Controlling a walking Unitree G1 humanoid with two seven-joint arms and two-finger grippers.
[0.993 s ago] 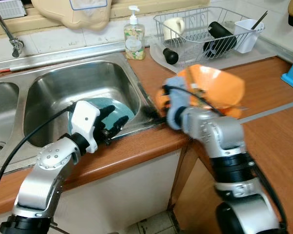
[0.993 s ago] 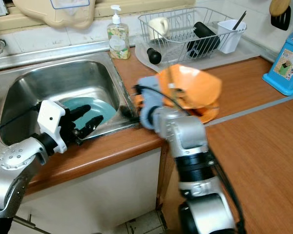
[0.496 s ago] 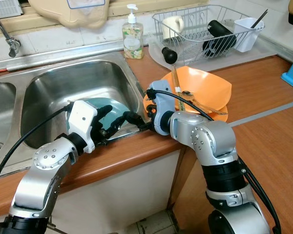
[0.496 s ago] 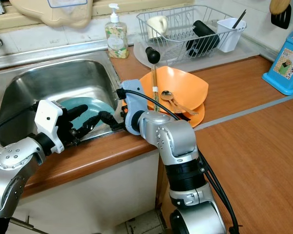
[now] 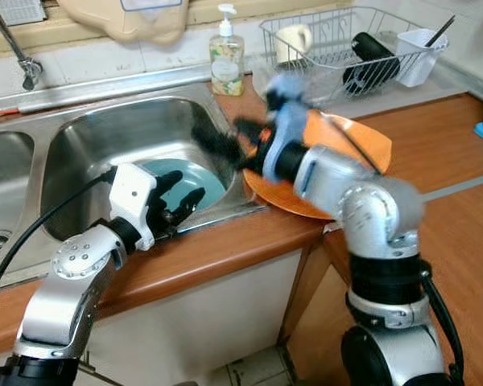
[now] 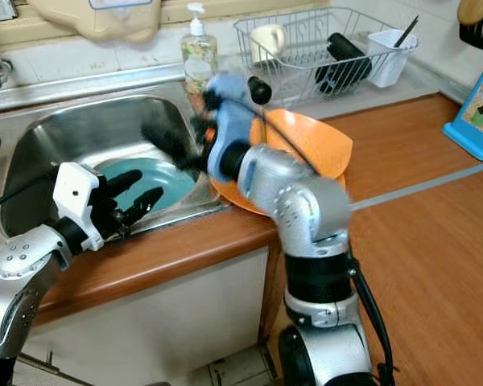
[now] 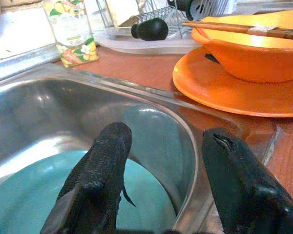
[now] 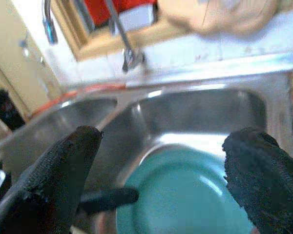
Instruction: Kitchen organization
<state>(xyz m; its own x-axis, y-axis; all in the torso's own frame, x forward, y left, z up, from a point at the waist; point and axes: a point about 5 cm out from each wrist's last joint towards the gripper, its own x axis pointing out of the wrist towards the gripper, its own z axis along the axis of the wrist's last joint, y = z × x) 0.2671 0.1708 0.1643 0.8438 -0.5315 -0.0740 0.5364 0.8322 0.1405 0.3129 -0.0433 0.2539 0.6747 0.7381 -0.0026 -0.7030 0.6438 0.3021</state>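
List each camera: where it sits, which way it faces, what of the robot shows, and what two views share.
Left eye: on the head, looking down at the sink; both silver arms show.
Right eye: beside it, facing the same way, same scene.
Left wrist: along the open left hand, over the sink's front edge toward the orange bowl.
Right wrist: along the open right hand, down into the sink.
Shared: both wrist views show the teal plate.
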